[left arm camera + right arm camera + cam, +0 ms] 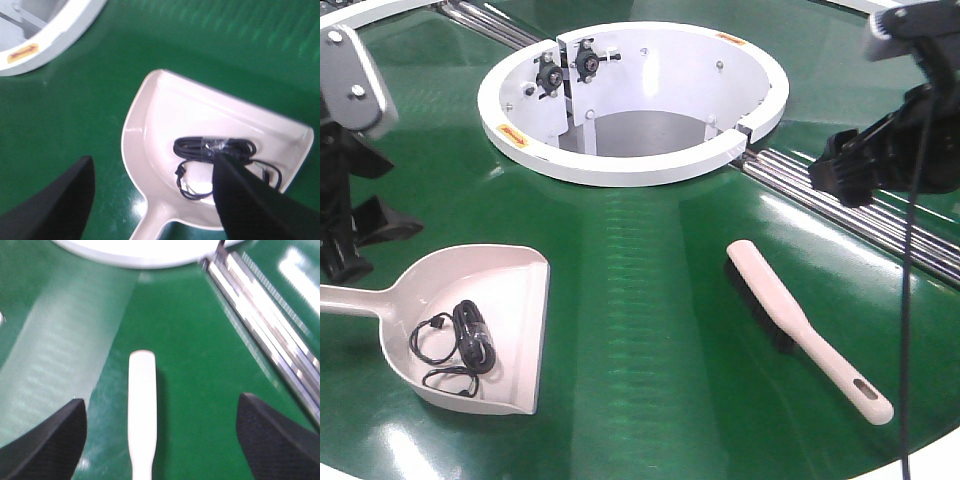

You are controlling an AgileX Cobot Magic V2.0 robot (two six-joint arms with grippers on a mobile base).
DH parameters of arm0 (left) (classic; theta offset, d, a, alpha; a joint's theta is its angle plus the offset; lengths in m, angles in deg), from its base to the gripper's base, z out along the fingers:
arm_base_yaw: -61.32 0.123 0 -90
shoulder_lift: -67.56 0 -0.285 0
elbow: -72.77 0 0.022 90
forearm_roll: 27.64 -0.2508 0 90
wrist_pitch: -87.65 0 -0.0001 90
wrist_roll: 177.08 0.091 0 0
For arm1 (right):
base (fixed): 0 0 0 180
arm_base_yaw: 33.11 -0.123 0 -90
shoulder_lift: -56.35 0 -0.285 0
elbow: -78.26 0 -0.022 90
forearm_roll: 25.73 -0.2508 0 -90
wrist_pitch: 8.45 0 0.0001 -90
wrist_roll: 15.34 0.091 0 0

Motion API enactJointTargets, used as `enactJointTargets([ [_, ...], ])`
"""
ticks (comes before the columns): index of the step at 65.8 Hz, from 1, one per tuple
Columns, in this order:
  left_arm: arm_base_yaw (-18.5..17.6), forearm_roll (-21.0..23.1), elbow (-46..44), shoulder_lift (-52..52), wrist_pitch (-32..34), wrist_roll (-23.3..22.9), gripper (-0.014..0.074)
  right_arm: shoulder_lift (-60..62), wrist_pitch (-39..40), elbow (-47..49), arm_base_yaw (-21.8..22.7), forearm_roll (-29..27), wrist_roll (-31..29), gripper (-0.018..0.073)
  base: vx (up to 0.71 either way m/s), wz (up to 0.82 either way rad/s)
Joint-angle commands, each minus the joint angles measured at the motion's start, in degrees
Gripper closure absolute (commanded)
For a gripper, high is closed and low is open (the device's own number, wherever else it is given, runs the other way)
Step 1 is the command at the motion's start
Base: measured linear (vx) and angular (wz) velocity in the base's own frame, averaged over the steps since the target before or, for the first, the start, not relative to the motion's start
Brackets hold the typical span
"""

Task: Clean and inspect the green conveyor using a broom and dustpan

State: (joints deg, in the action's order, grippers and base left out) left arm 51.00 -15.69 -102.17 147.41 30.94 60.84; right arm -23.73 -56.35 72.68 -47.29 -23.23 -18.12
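Observation:
The beige dustpan (510,285) lies at the left of the green conveyor (640,300), its handle running off the left edge. A coiled black cable (462,343) rests inside it. My left gripper (365,235) hangs open above the handle end; in the left wrist view the dustpan (165,115) and cable (215,148) lie below the open left gripper (152,165). The beige broom (800,325) lies flat at the right, bristles down, slotted handle end toward the front. My right gripper (840,175) hovers open behind it; the broom (142,405) shows between the right gripper (161,405) fingers, untouched.
The white ring hub (630,165) stands at the middle back, open in its centre. Steel roller strips (860,210) run diagonally from the hub to the right, also as steel roller strips (265,335) in the right wrist view. A black cord (912,300) hangs at the right.

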Motion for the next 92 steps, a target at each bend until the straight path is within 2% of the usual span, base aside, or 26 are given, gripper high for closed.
enactJointTargets([
  [1, -0.5, 1.8, -1.7, -4.5, 6.4, -6.1, 0.0155, 4.6, 6.6, -1.0, 0.3, 1.1, -0.3, -0.0022, 0.00, 0.00],
  [12, -0.5, -1.4, -1.6, -10.4, 15.0, -23.1, 0.0185, 12.8, 16.7, -12.4, 0.3, 2.0, -0.2, -0.0022, 0.00, 0.00],
  [17, -0.5, -3.2, -0.8, -13.2, 16.4, -28.0, 0.0196, 17.2, 22.3, -17.5, 0.3, 2.0, 0.0, -0.0022, 0.00, 0.00],
  [25, -0.5, -3.2, 6.5, -19.9, 23.3, -29.2, 0.0213, 23.4, 28.8, -24.8, 0.3, 1.9, 1.6, -0.0022, 0.00, 0.00],
  [32, -0.5, -3.1, 17.9, -28.7, 33.9, -29.9, 0.0231, 29.2, 32.7, -30.7, 0.3, 2.0, 1.4, -0.0022, 0.00, 0.00],
  [38, -0.5, -3.1, 28.8, -37.6, 42.3, -32.8, 0.0246, 34.6, 36.2, -36.2, 0.3, 2.0, 1.4, -0.0022, 0.00, 0.00],
  [43, -0.5, -3.1, 36.6, -44.0, 46.3, -35.9, 0.0253, 39.6, 39.7, -40.9, 0.3, 1.9, 1.5, -0.0022, 0.00, 0.00],
  [52, -0.4, -3.1, 47.3, -50.7, 46.7, -40.9, 0.0254, 47.8, 45.3, -48.9, 0.3, 1.8, 1.7, -0.0022, 0.00, 0.00],
  [59, -0.4, -3.1, 51.8, -51.7, 46.8, -45.2, 0.0254, 52.0, 46.1, -53.3, 0.3, 1.8, 1.7, -0.0022, 0.00, 0.00],
  [73, -0.4, -3.2, 55.2, -51.7, 48.5, -45.7, 0.0262, 53.2, 49.4, -57.5, 0.3, 1.8, 1.6, -0.0017, 0.00, 0.00],
  [78, -0.4, -4.3, 55.2, -51.7, 48.4, -45.6, 0.0321, 53.2, 49.1, -57.5, 0.3, 1.8, 1.6, 0.0044, 0.00, 0.00],
  [81, -0.4, -5.4, 55.2, -51.7, 47.8, -45.6, 0.0399, 53.2, 48.9, -57.5, 0.3, 1.8, 1.6, 0.0122, 0.00, 0.00],
  [87, -0.4, -6.3, 55.2, -51.7, 47.6, -45.6, 0.0608, 53.2, 47.9, -57.5, 0.3, 1.8, 1.6, 0.0389, 0.00, 0.00],
  [91, -0.4, -6.1, 55.2, -51.7, 47.7, -45.6, 0.0605, 53.2, 47.0, -57.5, 0.3, 1.8, 1.6, 0.0578, 0.00, 0.00],
  [92, -0.4, -6.1, 55.2, -51.7, 47.9, -45.7, 0.0605, 53.2, 46.8, -57.5, 0.3, 1.7, 1.7, 0.0575, 0.00, 0.00],
])
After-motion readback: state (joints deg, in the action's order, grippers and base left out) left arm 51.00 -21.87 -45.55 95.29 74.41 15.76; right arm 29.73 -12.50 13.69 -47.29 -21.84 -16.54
